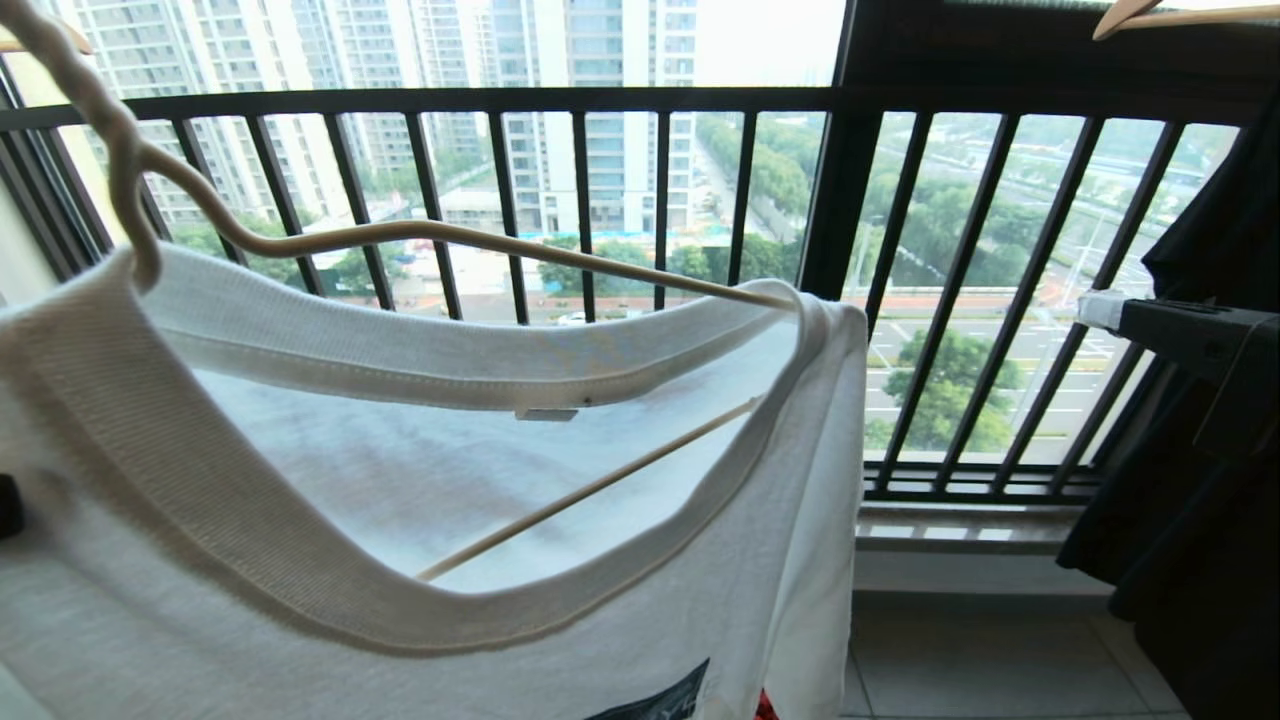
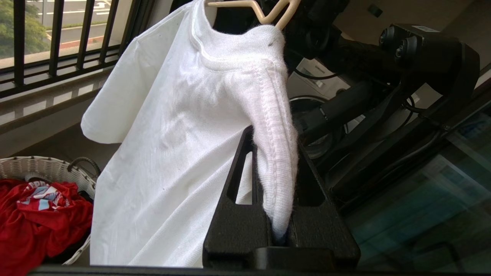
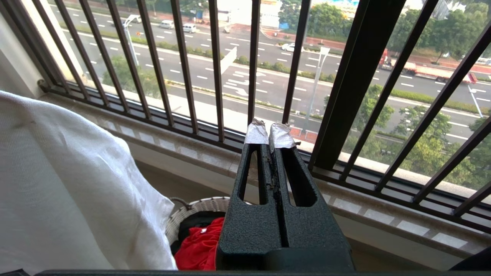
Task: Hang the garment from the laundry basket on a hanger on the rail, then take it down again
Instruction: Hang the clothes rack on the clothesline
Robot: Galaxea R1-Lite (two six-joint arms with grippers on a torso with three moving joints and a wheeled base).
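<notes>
The white garment [image 1: 420, 480] fills the head view close up, its ribbed collar draped over the cream wire hanger [image 1: 400, 235]. The hanger's hook rises out of the top left. My left gripper [image 2: 274, 142] is shut on a bunched fold of the collar, just below the hanger [image 2: 268, 11]. My right gripper [image 3: 269, 134] is shut with nothing in it and points at the window bars; it shows at the right edge of the head view [image 1: 1100, 308]. Below stands the laundry basket [image 2: 38, 168], also in the right wrist view [image 3: 199, 209]. The rail is out of view.
A black barred window railing [image 1: 830, 200] runs across the front above a stone sill [image 3: 383, 214]. A black garment [image 1: 1200, 500] hangs at the right under a wooden hanger [image 1: 1180, 12]. Red clothing [image 2: 34, 218] lies in the basket. A washing machine [image 2: 314, 76] stands behind.
</notes>
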